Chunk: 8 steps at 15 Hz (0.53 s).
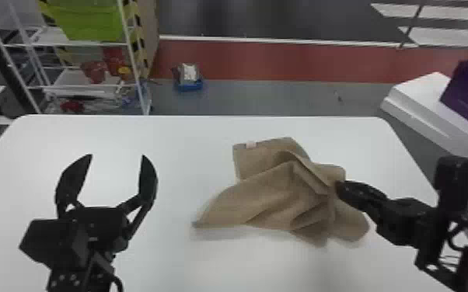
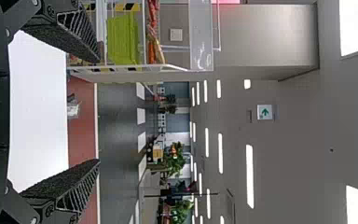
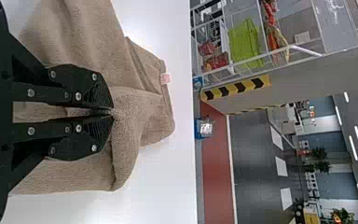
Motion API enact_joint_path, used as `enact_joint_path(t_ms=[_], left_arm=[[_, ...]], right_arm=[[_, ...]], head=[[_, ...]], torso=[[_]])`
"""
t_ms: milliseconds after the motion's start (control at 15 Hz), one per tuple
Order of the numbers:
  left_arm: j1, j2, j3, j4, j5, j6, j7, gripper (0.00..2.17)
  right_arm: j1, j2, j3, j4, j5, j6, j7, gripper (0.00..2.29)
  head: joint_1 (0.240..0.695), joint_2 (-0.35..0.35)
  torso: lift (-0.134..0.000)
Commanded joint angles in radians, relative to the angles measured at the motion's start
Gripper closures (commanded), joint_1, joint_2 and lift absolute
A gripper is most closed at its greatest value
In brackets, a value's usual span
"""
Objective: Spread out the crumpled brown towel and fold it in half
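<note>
Head view; left claw [image 1: 110,167] spread, empty; right claw [image 1: 340,186] pinching brown towel [image 1: 272,194]

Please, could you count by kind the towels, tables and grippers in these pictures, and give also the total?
Towel: 1, the brown towel
Table: 1, the white table
Grippers: 2, the left gripper and the right gripper
Total: 4
</note>
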Motion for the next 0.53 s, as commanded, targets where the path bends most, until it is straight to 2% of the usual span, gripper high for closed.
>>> enact_joint_path(t_ms=[0, 67, 200, 333, 467], left_arm=[[-0.004, -0.003, -0.001, 0.004, 0.000, 0.003, -0.001, 0.15], [-0.003, -0.003, -0.001, 0.004, 0.000, 0.003, -0.001, 0.15], [0.000, -0.003, 0.000, 0.003, 0.000, 0.000, 0.004, 0.15], [0.006, -0.003, 0.002, -0.004, -0.002, 0.000, 0.005, 0.15], [0.006, -0.003, 0.003, -0.005, -0.002, 0.000, -0.004, 0.14]], right_arm=[[-0.012, 0.001, -0.112, -0.002, -0.123, 0.043, 0.027, 0.49], [-0.031, 0.001, -0.150, -0.007, -0.168, 0.071, 0.028, 0.41], [-0.063, 0.001, -0.199, -0.009, -0.211, 0.114, 0.039, 0.30], [-0.088, 0.001, -0.253, -0.004, -0.266, 0.114, 0.034, 0.30], [-0.149, 0.001, -0.259, 0.056, -0.269, 0.104, 0.025, 0.30]], head=[[0.695, -0.067], [0.695, -0.079], [0.695, -0.104], [0.695, -0.120], [0.695, -0.134]], torso=[[-0.124], [-0.124], [-0.124], [-0.124], [-0.124]])
